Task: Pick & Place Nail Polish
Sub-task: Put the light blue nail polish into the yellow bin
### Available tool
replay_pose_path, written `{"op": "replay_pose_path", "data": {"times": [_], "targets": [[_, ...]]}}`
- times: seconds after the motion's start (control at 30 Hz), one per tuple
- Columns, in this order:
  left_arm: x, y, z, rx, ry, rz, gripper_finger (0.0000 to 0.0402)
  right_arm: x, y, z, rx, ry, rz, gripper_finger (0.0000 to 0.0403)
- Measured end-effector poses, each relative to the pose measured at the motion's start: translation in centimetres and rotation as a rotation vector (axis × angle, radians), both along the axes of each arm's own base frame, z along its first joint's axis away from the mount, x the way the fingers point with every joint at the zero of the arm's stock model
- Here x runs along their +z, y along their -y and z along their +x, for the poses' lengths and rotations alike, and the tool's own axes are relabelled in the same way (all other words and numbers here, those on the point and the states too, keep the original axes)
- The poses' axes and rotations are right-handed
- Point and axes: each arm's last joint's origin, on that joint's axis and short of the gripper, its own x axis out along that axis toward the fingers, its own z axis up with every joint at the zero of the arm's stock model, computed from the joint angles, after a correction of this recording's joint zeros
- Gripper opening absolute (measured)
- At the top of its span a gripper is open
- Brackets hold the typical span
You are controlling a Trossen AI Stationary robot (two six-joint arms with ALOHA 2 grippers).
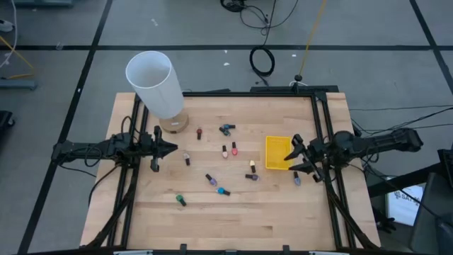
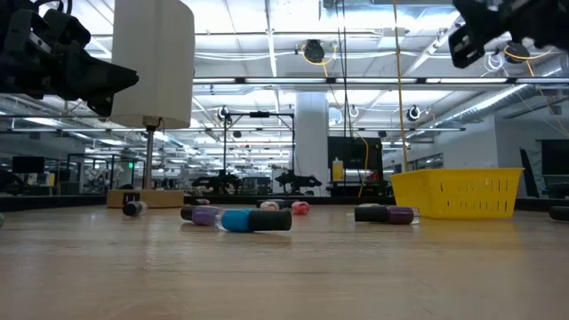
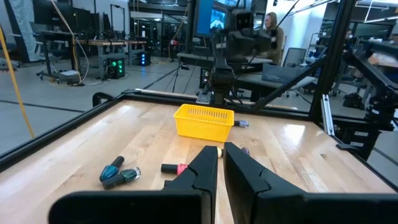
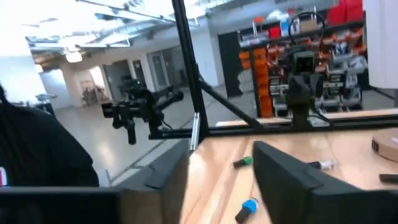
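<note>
About a dozen small nail polish bottles lie scattered on the wooden table, among them a teal pair (image 1: 226,129), a pink one (image 1: 233,149), a purple one (image 1: 211,180), a blue one (image 1: 223,190) and a green one (image 1: 181,200). My left gripper (image 1: 170,149) hangs shut and empty above the table's left part, pointing right; the teal pair shows ahead of it (image 3: 119,175). My right gripper (image 1: 294,154) is open and empty, raised over the right edge of the yellow bin (image 1: 277,152), pointing left. One bottle (image 1: 297,178) lies just near of it.
A big white cylinder (image 1: 156,85) on a round base stands at the far left, close behind my left gripper. The yellow bin (image 2: 458,191) stands on the table's right part. Black frame rails (image 1: 322,142) run along the table's sides. Bare wood lies along the near edge.
</note>
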Motion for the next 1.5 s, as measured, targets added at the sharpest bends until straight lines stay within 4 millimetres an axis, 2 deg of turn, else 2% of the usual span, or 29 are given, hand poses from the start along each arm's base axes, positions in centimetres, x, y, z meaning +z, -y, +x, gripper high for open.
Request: {"op": "replay_pose_path", "data": {"times": [0.1,0.17,0.23,0.4,0.57,0.73,0.87,1.03,1.5], "targets": [[0.0,0.0,0.0,0.000,0.002,0.000,0.0026,1.4,-0.6,1.2,-0.045,-0.207,-0.002,0.0215],[0.0,0.0,0.0,0.001,0.003,0.000,0.0026,2.4,-1.0,2.0,-0.092,-0.364,0.018,0.0220],[0.0,0.0,0.0,0.001,0.003,0.000,0.0026,2.5,-1.3,2.5,-0.143,-0.571,0.055,0.0218],[0.0,0.0,0.0,0.001,0.003,0.000,0.0026,-0.1,-2.1,2.6,-0.322,-1.107,0.226,0.0201],[0.0,0.0,0.0,0.001,0.004,0.000,0.0026,-3.3,-3.4,2.0,-0.410,-1.452,0.364,0.0189],[0.0,0.0,0.0,0.001,0.004,0.000,0.0026,-5.2,-4.0,1.8,-0.510,-1.537,0.413,0.0185],[0.0,0.0,0.0,0.001,0.004,0.000,0.0026,-6.3,-3.8,1.6,-0.633,-1.527,0.411,0.0185],[0.0,0.0,0.0,0.001,0.004,0.000,0.0026,-7.6,-3.6,1.1,-0.699,-1.568,0.425,0.0185],[0.0,0.0,0.0,0.001,0.004,0.000,0.0026,-8.2,-3.9,1.4,-0.672,-1.574,0.486,0.0176]]}}
